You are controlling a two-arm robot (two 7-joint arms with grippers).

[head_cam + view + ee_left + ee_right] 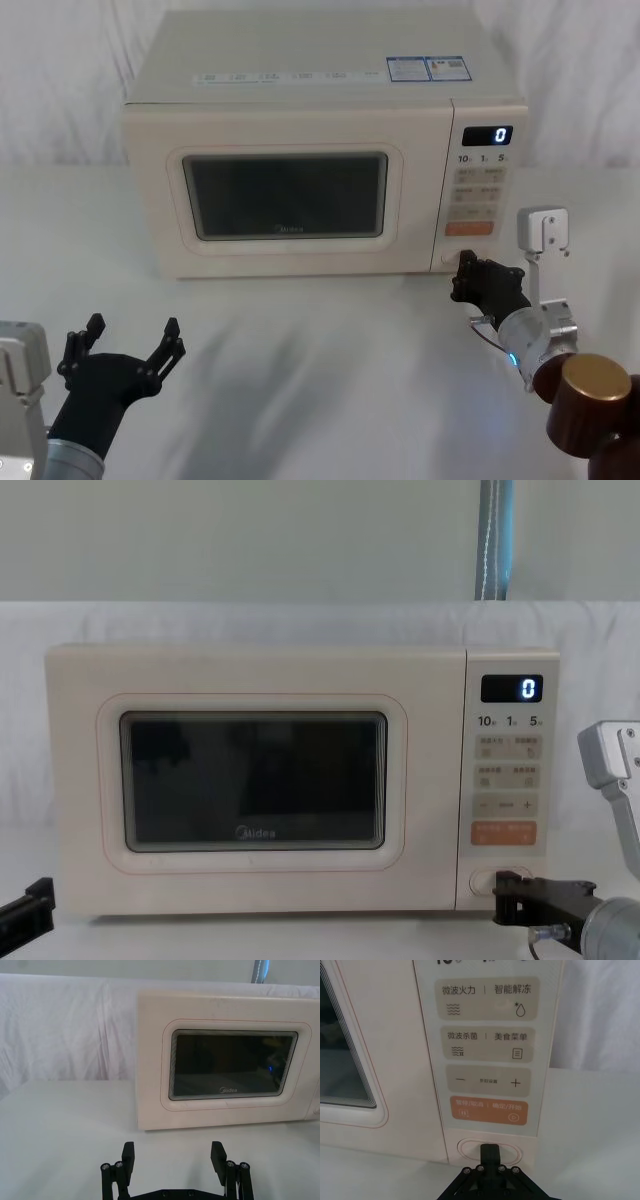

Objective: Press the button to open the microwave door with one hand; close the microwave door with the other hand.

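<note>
"Midea" on microwave door (252,786), "0" on display (512,688), "10, 1, 5" beneath

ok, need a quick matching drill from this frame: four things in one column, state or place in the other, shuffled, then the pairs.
Things:
1. wide cream pill-shaped button
2. large cream microwave door with dark window
3. black forked left gripper
4. orange rectangular button

States or places:
A. shut flush with the oven front
B. open, low in front of the door, apart from it
C. just above the pill-shaped button
D. black forked right gripper closed, tip at it

Pairs: 1-D, 2-A, 3-B, 4-C
</note>
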